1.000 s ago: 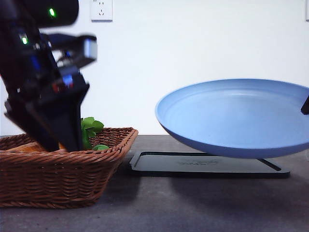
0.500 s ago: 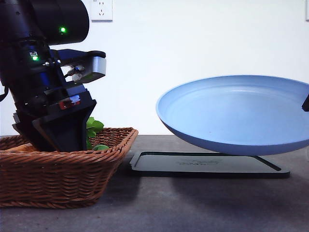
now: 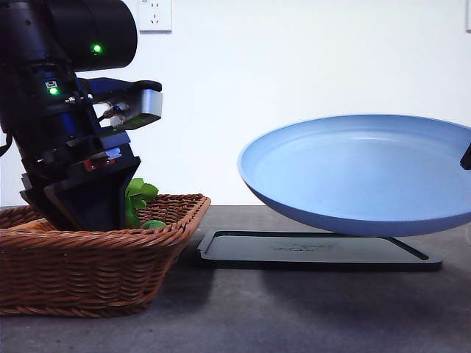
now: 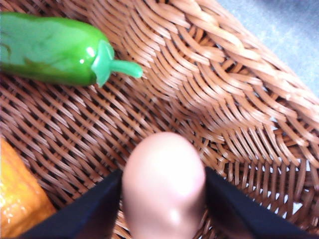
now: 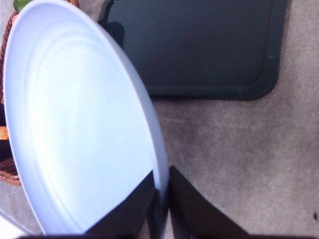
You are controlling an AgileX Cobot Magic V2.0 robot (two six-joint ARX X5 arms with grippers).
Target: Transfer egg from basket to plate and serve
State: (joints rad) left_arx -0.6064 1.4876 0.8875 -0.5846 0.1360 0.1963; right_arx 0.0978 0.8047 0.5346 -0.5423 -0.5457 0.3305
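egg (image 4: pixel 163 184) clamped between the left tool's (image 4: pixel 162 211) two dark fingers, inside the basket (image 3: pixel 96 268), still resting on the weave below it. compared with a second ago the left arm has straightened up and stopped blurring; little change in the last half second, so the grasp looks settled and the lift is next. green pepper (image 4: pixel 60 50) lies beyond the tool, an orange vegetable (image 4: pixel 17 199) beside it. right tool (image 5: pixel 160 199) pinches the rim of the plate (image 3: pixel 360 173), tilted above the black tray (image 3: pixel 316 250) on the desk (image 3: pixel 294 309).
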